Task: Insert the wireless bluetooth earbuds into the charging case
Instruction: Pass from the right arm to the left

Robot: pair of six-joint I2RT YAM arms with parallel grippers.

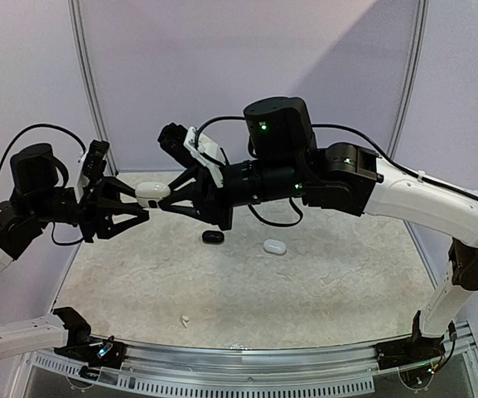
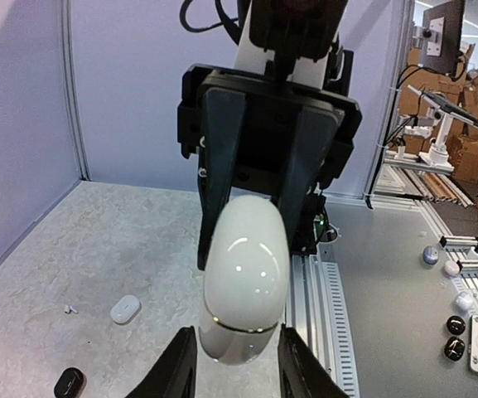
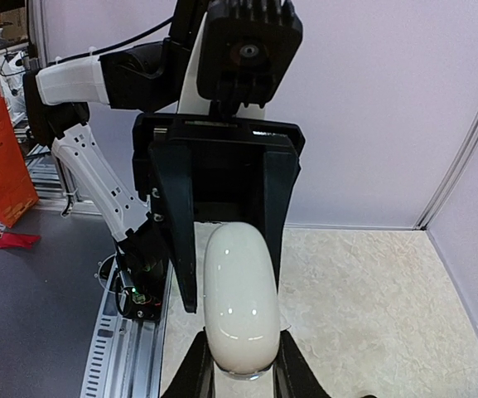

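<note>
A white pebble-shaped charging case (image 1: 152, 193) hangs in mid-air between both arms, lid closed. My right gripper (image 1: 166, 197) is shut on one end of it; in the right wrist view its fingers (image 3: 240, 365) press the sides of the case (image 3: 239, 298). My left gripper (image 1: 142, 205) faces it from the left. In the left wrist view its fingers (image 2: 237, 365) stand close on either side of the case's near end (image 2: 245, 274), with a thin gap showing. One tiny white earbud (image 1: 185, 320) lies on the table near the front.
A black case (image 1: 213, 237) and a smaller white case (image 1: 275, 246) lie on the table below the arms; the left wrist view shows them too, the black case (image 2: 70, 382) and the white case (image 2: 125, 309). A metal rail (image 1: 247, 365) runs along the table's front edge.
</note>
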